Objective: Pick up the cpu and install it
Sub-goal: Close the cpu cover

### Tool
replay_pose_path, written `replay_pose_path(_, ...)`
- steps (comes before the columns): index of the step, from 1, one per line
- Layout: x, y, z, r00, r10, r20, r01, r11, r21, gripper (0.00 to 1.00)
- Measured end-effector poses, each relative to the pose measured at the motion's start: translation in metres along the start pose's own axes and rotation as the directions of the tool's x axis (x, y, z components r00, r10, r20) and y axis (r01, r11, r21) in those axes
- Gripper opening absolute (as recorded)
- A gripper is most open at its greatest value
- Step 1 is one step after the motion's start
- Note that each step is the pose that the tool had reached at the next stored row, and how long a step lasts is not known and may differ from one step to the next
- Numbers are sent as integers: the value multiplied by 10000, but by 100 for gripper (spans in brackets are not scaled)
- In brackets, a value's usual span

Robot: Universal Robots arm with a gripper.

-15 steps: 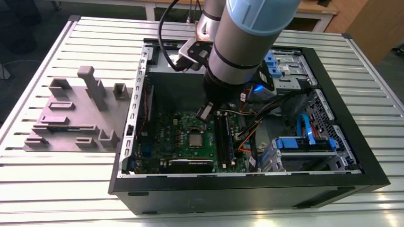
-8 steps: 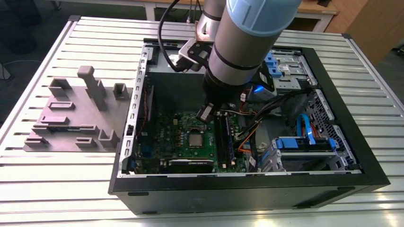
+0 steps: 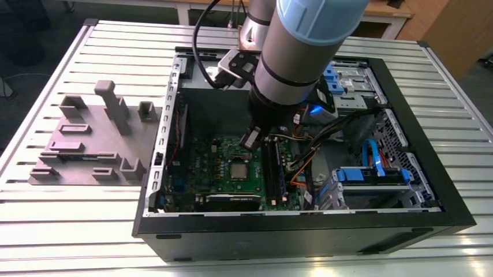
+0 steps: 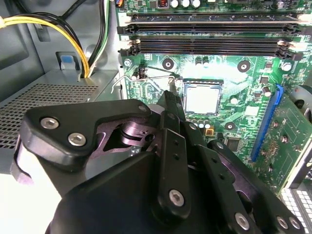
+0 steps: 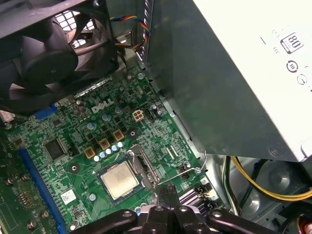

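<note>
Exterior view: the square silver-topped cpu (image 3: 238, 171) lies flat in its socket on the green motherboard (image 3: 202, 164) inside the open black computer case (image 3: 301, 231), edges squared to the board. Black pincer (image 3: 252, 140) hovers just above, tips pressed together, holding nothing.

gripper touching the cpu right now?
Apart. In the second wrist view the gripper tip ends short of the cpu, which sits in the socket with green board between them.
</note>
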State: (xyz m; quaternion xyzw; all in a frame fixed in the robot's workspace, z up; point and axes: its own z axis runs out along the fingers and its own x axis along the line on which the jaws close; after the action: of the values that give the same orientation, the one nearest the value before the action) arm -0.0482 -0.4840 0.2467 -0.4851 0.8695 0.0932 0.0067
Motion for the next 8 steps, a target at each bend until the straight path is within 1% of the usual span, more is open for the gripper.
replay_pose_path(8, 16, -9, -2, 10000, 1, -2, -1, 10000, 1, 10)
